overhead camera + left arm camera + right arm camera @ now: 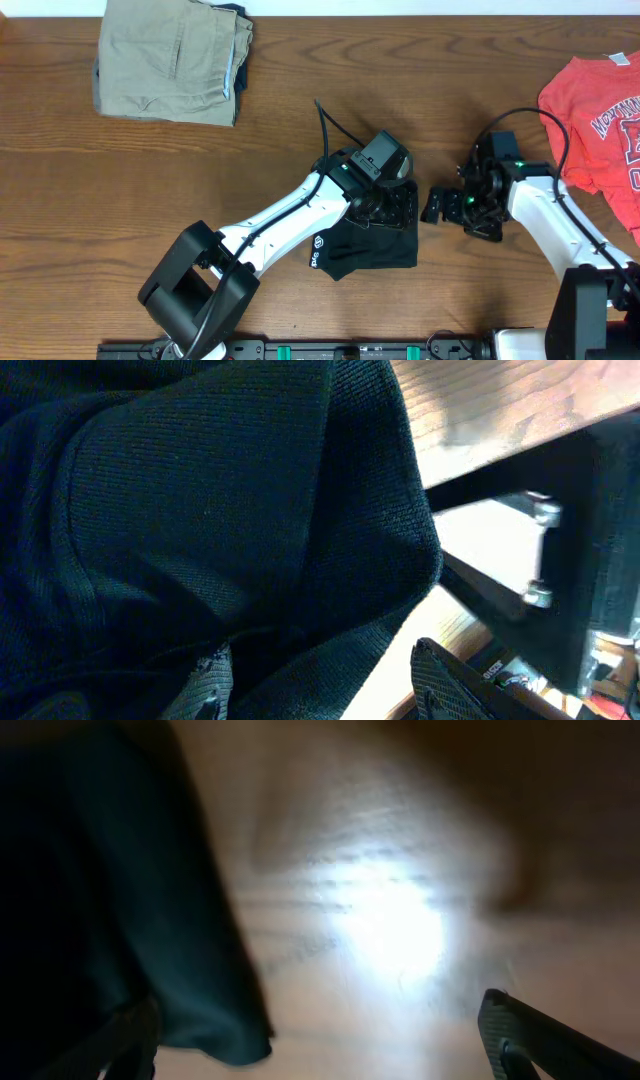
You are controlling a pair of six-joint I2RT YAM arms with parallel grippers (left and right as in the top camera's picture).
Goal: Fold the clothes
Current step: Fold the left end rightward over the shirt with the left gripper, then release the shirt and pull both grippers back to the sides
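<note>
Near the front of the table [120, 200], black shirt [372, 243]: compact bundle, apparently folded.
Left gripper [320, 665]: fingers spread, over the fabric.
Right gripper [437, 203]: spread, just beside the shirt's edge.
Advice: smooth the top layer and square the edges.

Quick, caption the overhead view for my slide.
Left gripper over black soft-fabric shirt, right gripper beside it above brown wooden table; folded tan trousers and red T-shirt lie apart.
</note>
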